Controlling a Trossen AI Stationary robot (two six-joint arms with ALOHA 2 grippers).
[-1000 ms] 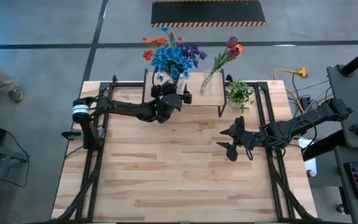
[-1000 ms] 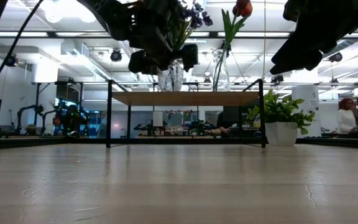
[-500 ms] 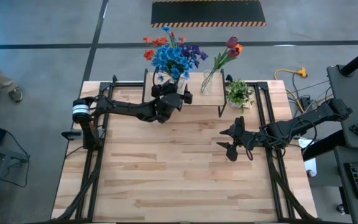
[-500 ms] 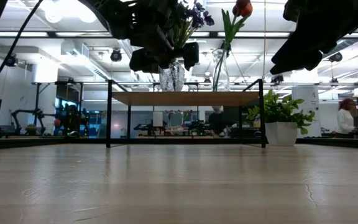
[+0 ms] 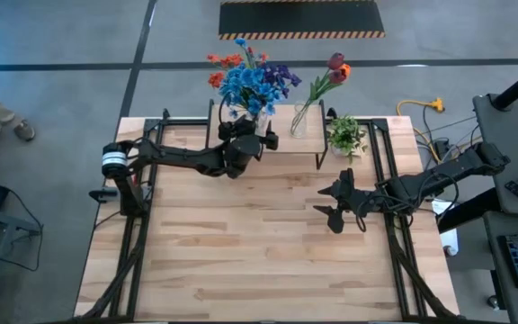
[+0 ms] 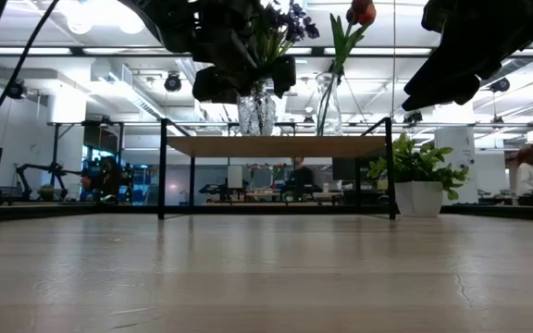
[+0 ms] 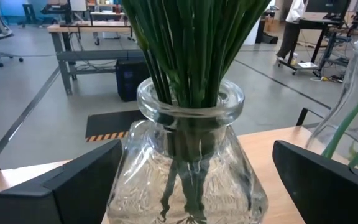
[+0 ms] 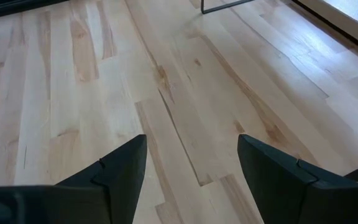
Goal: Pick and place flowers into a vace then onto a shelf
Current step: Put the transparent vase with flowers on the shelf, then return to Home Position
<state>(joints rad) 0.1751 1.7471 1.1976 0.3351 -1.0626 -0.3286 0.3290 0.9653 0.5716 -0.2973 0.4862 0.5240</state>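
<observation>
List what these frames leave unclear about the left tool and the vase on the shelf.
- Low view: left tool covers the vase; contact unclear.
- Left wrist view: vase base cut off by the edge; fingers flank it, touching or not unclear.
- High view: flowers hide the vase.

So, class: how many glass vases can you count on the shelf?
2. One vase holds the big bunch, between the left gripper's fingers; the other vase stands beside it with tulips.
</observation>
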